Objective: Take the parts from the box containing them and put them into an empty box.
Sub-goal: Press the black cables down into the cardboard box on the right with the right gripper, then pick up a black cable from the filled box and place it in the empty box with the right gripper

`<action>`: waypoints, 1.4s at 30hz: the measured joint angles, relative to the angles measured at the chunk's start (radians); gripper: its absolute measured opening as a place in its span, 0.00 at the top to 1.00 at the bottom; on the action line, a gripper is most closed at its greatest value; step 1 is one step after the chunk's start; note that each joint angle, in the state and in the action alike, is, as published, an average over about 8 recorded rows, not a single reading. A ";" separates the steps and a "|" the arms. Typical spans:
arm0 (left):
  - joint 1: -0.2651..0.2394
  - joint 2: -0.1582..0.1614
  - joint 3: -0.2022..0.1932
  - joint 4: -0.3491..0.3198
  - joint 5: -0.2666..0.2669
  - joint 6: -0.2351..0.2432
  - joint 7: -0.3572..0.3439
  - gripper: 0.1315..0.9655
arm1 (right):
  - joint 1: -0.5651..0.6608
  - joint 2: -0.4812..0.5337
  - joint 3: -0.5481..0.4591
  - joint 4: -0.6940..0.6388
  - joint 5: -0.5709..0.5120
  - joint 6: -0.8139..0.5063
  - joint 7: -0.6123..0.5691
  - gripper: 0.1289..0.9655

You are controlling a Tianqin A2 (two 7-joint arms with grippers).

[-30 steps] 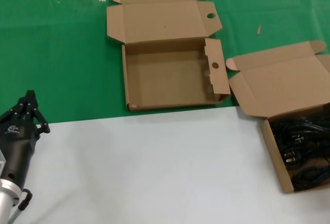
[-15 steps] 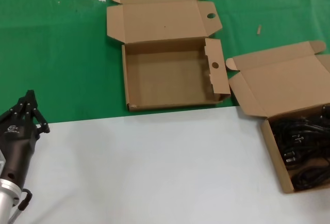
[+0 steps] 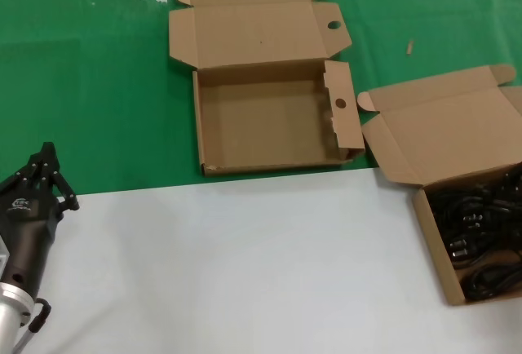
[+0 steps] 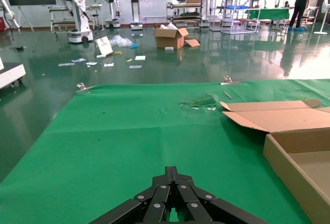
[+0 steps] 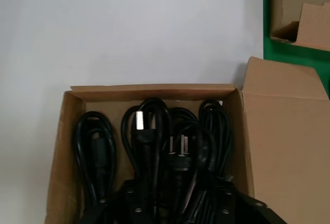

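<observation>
Head view: empty box (image 3: 269, 121) sits open mid-bench on the green mat (image 3: 90, 85), holed lid folded back; full box (image 3: 466, 232) at the right edge on the white sheet (image 3: 245, 264), lid open toward the far side, cables (image 3: 481, 236) packed inside; left gripper (image 3: 45, 176) parked far left, well apart from both boxes; right arm not visible here; so the right arm is clearly the nearer one for the pick. Left wrist view: left gripper (image 4: 172, 175) fingers meet at a point, closed on nothing; empty box (image 4: 304, 152) off to one side. Right wrist view: right gripper (image 5: 175, 203) hangs directly over the full box (image 5: 59, 146); its fingers show at the frame edge, spread apart, so partly open; cables (image 5: 154, 141) lie as side-by-side loops, long axes parallel, running along the gripper's line of sight, a plug (image 5: 139, 121) with prongs toward the box's far wall; likely a straight descent.
</observation>
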 joint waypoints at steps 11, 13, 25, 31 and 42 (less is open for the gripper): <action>0.000 0.000 0.000 0.000 0.000 0.000 0.000 0.99 | 0.061 -0.026 -0.025 -0.036 -0.020 -0.027 0.017 0.82; 0.000 0.000 0.000 0.000 0.000 0.000 0.000 0.99 | 0.080 -0.024 -0.028 -0.027 -0.024 -0.048 0.034 0.85; 0.000 0.000 0.000 0.000 0.000 0.000 0.000 0.99 | 0.258 0.009 -0.075 0.109 -0.025 -0.231 0.221 0.96; 0.000 0.000 0.000 0.000 0.000 0.000 0.000 0.99 | 0.296 0.042 -0.133 0.157 -0.012 -0.266 0.277 0.98; 0.000 0.000 0.000 0.000 0.000 0.000 0.000 0.99 | 0.259 0.022 -0.136 0.118 -0.045 -0.255 0.257 0.93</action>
